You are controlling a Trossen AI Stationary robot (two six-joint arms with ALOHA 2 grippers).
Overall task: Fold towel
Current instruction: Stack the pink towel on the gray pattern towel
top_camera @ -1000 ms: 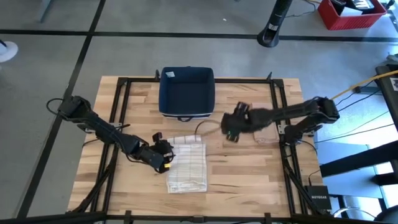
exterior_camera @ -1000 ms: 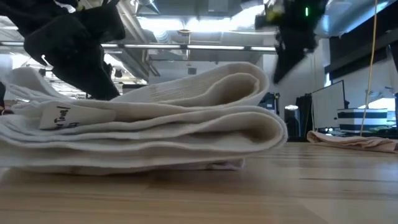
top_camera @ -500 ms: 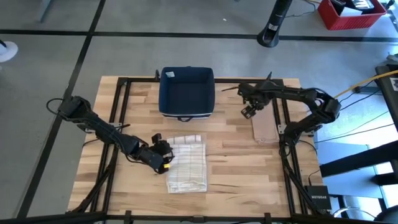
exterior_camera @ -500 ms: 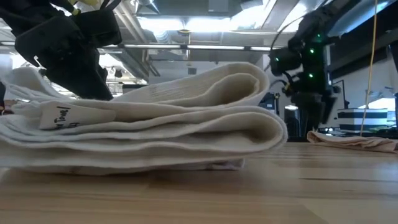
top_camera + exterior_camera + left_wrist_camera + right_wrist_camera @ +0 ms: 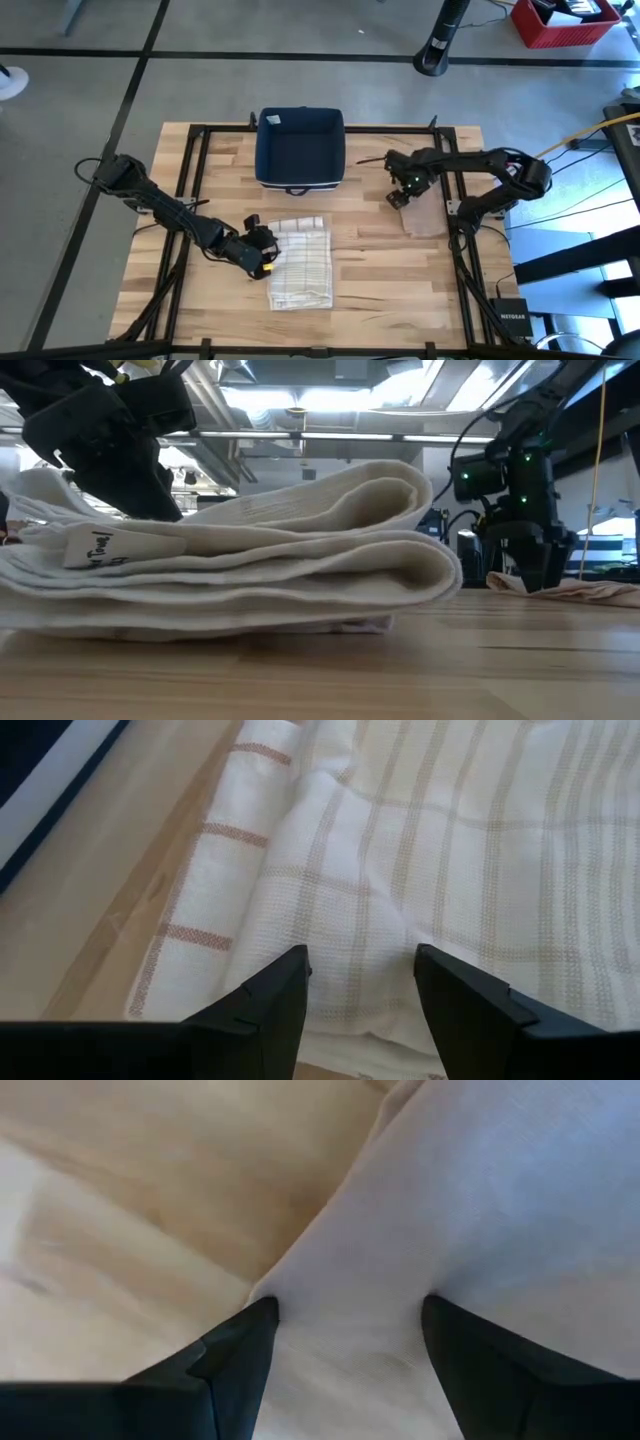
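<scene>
From above I see the folded checked towel (image 5: pixel 302 261) lying flat on the wooden desk (image 5: pixel 380 270), toward the front and a little left of centre. My left hand (image 5: pixel 262 243) sits at the towel's left edge; through the left wrist camera its fingers (image 5: pixel 262 1010) are spread apart over the cloth, gripping nothing, with the weave of cream and tan stripes filling the gap between them. In the low view the towel (image 5: pixel 230 565) shows as a stack of thick layers, the left hand (image 5: pixel 110 440) dark above its left end.

My right hand (image 5: pixel 400 192) is down at the back left corner of a second, tan cloth (image 5: pixel 427 214) lying flat on the right side of the desk, well apart from the towel. The right wrist camera shows its fingers (image 5: pixel 235 1355) released and straddling that cloth's corner (image 5: pixel 450 1210), tips on or just above the fabric. The dark blue bin (image 5: pixel 300 150) stands at the back of the desk, between the two arms.
</scene>
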